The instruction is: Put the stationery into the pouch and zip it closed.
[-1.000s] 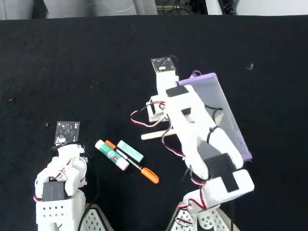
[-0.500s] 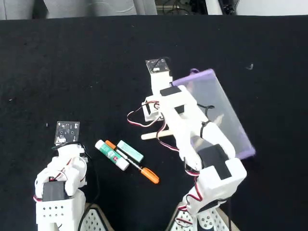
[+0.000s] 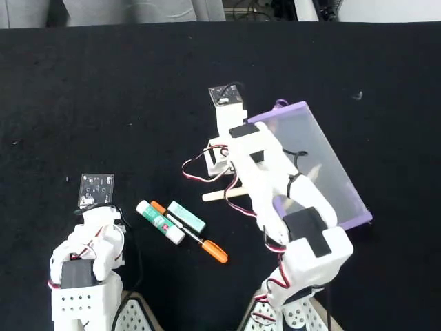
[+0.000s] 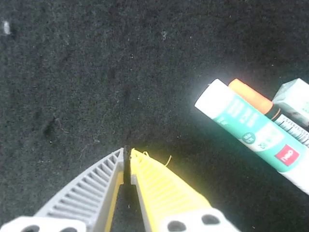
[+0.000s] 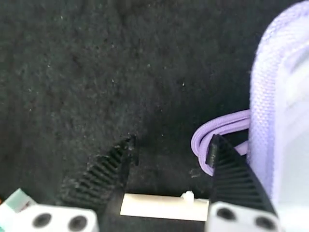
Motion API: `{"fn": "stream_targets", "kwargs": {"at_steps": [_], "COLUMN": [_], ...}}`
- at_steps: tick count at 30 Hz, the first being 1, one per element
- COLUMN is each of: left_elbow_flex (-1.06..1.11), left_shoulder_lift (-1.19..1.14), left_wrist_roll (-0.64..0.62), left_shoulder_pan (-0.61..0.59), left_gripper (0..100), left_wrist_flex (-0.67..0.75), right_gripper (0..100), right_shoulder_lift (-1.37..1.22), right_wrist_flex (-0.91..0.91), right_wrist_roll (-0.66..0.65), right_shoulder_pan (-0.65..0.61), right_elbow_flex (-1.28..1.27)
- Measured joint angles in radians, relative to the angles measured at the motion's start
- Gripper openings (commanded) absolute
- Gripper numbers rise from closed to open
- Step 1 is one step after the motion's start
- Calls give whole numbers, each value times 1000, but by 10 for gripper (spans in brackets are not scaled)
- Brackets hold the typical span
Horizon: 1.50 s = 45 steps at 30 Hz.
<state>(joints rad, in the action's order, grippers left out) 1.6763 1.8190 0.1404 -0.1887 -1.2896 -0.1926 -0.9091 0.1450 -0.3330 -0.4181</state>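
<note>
Pouch, clear with purple edging, lies on your black surface right of centre, partly under the right arm. Your right jaws are spread, with one tip just beside the pouch's purple loop. Your left jaws are pressed together over bare surface near the glue stick. Next to it lie an orange marker, a green eraser and a wooden stick.
</note>
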Motion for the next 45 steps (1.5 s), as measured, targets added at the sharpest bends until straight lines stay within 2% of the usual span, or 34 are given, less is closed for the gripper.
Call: {"fn": "stream_targets", "kwargs": {"at_steps": [5, 12, 23, 32, 38, 45], "left_elbow_flex": [0, 0, 0, 0, 0, 0], "left_shoulder_lift": [0, 0, 0, 0, 0, 0], "left_wrist_roll": [0, 0, 0, 0, 0, 0], "left_shoulder_pan": [0, 0, 0, 0, 0, 0], "left_gripper": [30, 30, 30, 30, 30, 30], "left_wrist_flex": [0, 0, 0, 0, 0, 0], "right_gripper": [230, 9, 11, 11, 11, 11], "right_shoulder_lift": [-97, -227, -250, -35, 94, 112], "right_wrist_flex": [-26, -196, -232, -282, -419, -548], "right_wrist_roll": [0, 0, -103, -109, -178, -232], "right_shoulder_pan": [-3, 8, 8, 5, 3, 3], "right_elbow_flex": [81, 285, 345, 420, 628, 947]}}
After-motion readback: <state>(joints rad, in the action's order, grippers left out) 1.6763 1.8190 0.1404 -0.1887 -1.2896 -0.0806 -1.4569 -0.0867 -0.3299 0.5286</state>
